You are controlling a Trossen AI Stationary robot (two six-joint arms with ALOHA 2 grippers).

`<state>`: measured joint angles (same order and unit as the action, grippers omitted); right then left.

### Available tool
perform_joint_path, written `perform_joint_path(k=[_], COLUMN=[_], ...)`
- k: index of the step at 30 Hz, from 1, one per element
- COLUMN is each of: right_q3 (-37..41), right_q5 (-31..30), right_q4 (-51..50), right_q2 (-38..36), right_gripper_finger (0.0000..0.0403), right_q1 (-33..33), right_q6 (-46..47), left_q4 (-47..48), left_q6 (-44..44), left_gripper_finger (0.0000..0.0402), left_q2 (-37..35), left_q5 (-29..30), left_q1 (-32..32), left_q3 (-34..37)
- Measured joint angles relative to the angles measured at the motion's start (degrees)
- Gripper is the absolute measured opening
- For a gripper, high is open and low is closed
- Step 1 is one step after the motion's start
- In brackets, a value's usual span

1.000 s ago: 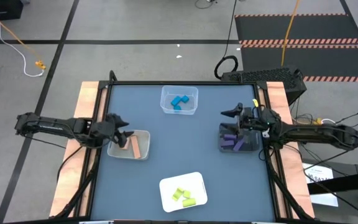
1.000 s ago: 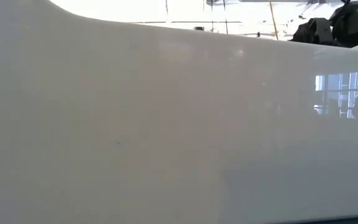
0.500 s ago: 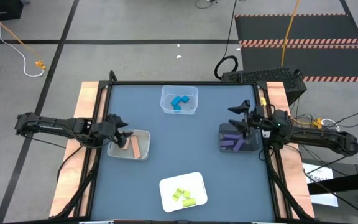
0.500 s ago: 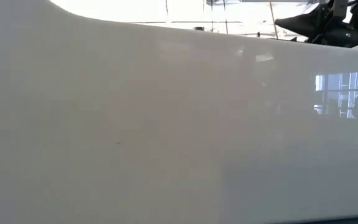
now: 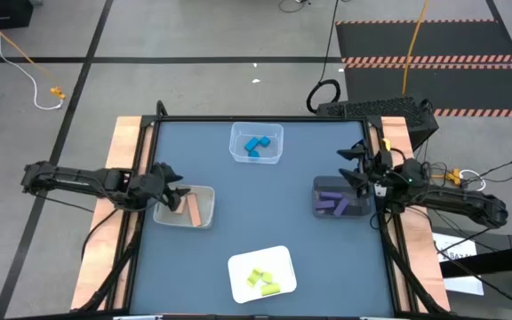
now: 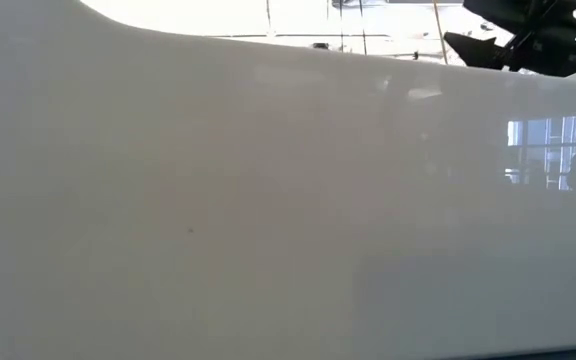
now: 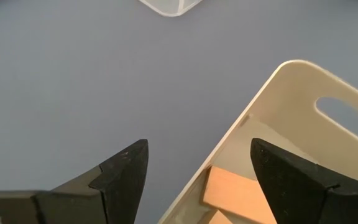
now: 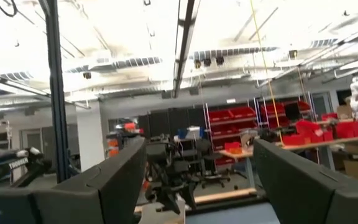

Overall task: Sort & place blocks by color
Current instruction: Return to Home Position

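left tool (image 5: 175,183) wide at gray bin (image 5: 212,212) | right tool (image 5: 354,164) wide near purple blocks (image 5: 332,204)

Large printed characters appear on a white sheet by the right arm's base. Nothing printed can be read on the bins, the blocks or the room's fittings.

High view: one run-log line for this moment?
left hand open over grey bin rim | right hand open beside dark bin | blocks sorted by color
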<state>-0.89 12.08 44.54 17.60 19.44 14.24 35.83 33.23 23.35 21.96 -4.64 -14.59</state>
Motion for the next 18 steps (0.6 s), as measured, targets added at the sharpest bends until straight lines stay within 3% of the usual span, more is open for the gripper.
perform_joint_path(k=[18], right_q3=[0.0], right_q5=[0.0], right_q4=[-0.2], right_q2=[-1.0], right_gripper_finger=[0.0286], right_q1=[0.0], right_q6=[0.0], left_q4=[0.0], left_q6=[0.1], left_gripper_finger=[0.0287], left_q2=[-13.7], left_q5=[0.0], left_q1=[0.1], left_q3=[0.0])
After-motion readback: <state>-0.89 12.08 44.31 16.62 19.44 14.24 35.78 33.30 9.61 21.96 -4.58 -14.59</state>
